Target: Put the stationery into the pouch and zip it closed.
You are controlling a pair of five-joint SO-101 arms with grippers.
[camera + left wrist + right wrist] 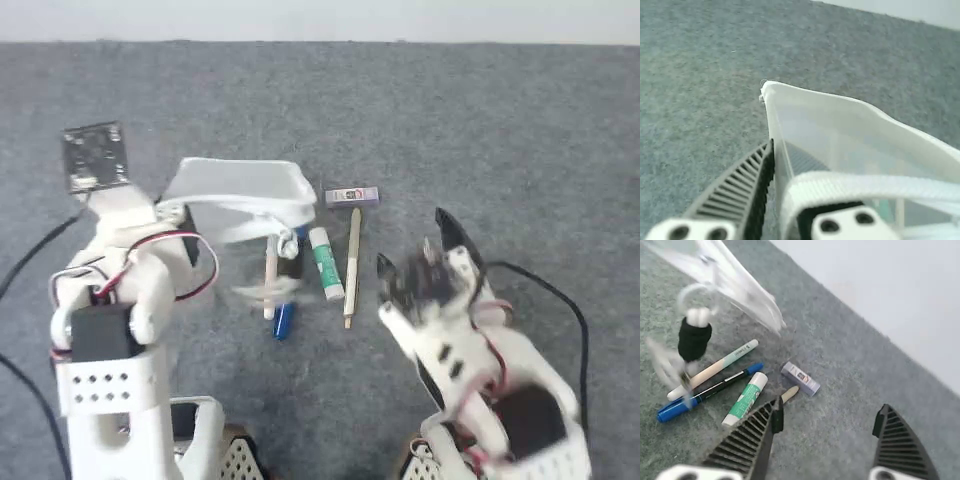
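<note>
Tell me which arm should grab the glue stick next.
Right. Its gripper is open, empty, and hangs just beside the glue stick. The left gripper is shut on the pouch edge, holding it, so it looks unavailable.

Bright, even light, barely any shadows.
Seen from above, the right gripper is smeared by motion blur; the pouch blurs in the right wrist view.
</note>
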